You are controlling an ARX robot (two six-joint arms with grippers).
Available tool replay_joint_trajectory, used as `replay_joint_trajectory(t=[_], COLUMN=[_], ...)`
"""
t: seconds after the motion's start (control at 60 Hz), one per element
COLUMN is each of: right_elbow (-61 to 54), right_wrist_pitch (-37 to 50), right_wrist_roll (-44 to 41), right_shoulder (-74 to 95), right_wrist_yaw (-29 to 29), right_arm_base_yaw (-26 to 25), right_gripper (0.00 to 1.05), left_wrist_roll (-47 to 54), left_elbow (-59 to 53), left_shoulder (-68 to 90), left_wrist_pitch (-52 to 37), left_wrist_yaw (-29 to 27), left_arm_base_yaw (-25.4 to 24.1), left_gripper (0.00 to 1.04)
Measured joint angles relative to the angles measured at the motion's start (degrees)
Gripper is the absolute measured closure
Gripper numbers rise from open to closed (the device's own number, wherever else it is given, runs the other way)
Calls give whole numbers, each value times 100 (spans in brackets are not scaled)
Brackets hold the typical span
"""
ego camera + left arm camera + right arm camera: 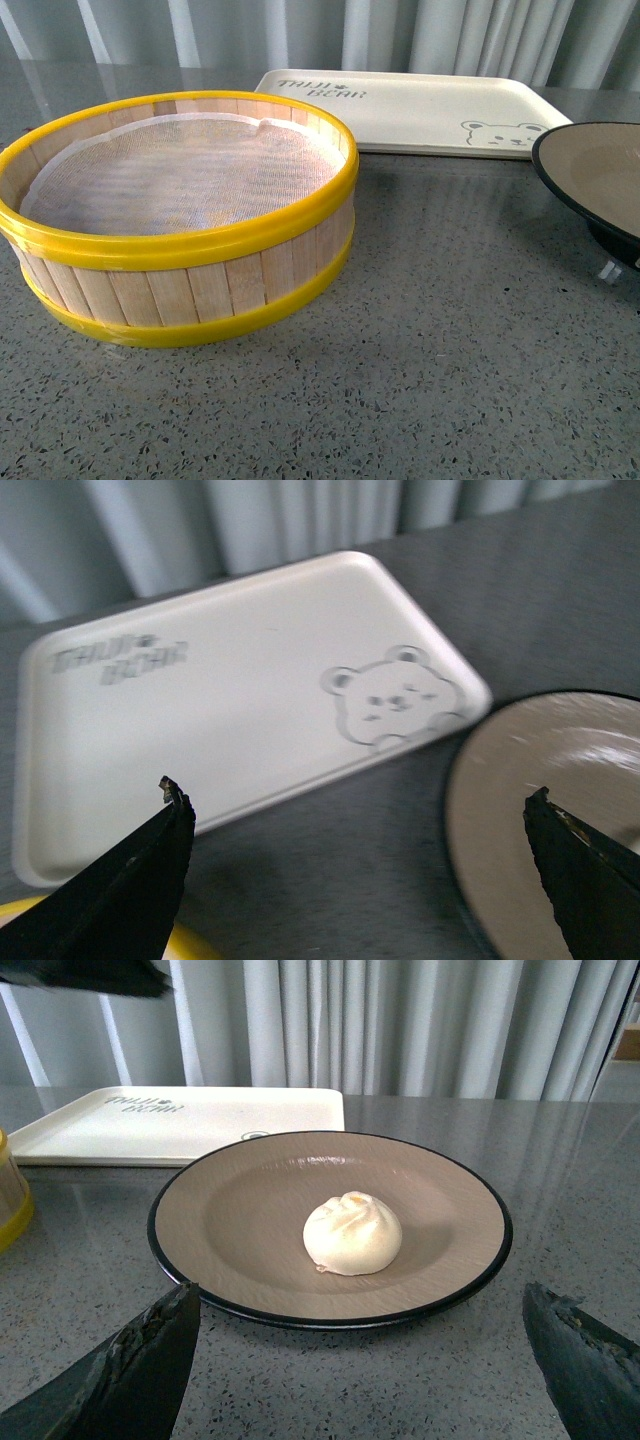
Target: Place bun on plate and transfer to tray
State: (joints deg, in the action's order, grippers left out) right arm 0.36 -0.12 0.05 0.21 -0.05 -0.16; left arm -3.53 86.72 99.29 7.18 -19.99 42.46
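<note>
**Bun on the plate, tray leg to come**

Right end effector (358,1298): spread wide, gripping nothing, both dark fingers low over the table (450,360). The plate (225,1205) sits squarely ahead between them. That reads to me as a line-up for the black rim, since a shallow dish gives me only its edge to grip.

Left end effector (350,790): also wide and empty. It hangs above the strip of table between the tray (230,690) at its bear-face corner and the plate's edge. That picture is blurred, so I can't call the height.

Outward now. The bun (352,1232) rests upright, pleats up, a little off the middle of the tan dish, touching nothing but the plate. By my judgement the first half is done and only the carry remains.

The tray lies just behind the plate, bare, with nothing on the table between them. Its raised lip means the plate must go over it, not slide, and level, or the bun rolls.

The yellow-rimmed steamer basket (180,210) stands to my left of both, clear of that path. No bun shows on its mesh liner. My own left arm over the tray's corner is the one thing I'd call in the way.
</note>
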Motion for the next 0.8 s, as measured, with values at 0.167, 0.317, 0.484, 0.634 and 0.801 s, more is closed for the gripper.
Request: replay_joint_trajectory(t=[0.167, 0.317, 0.484, 0.634, 0.801], right_elbow=[0, 0, 0, 0, 0], right_wrist_pitch=[0, 0, 0, 0, 0], right_wrist_roll=[0, 0, -2, 0, -2], right_shoulder=[0, 0, 0, 0, 0], right_wrist_yaw=[0, 0, 0, 0, -7], right_arm_base_yaw=[0, 0, 0, 0, 0], right_gripper=[9, 9, 9, 9, 9], left_wrist_roll=[-42, -142, -68, 208, 256], left_elbow=[-1163, -2118, -3209, -5160, -6310], left_shoulder=[-1224, -2312, -3534, -5045, -5799], left_wrist_pitch=[-238, -227, -452, -2240, -2592], left_wrist_yaw=[-361, -511, -299, 1209, 1419], left_arm_base_yaw=[-743, -1443, -2352, -3342, -3692], left_gripper=[7, 7, 11, 38, 65])
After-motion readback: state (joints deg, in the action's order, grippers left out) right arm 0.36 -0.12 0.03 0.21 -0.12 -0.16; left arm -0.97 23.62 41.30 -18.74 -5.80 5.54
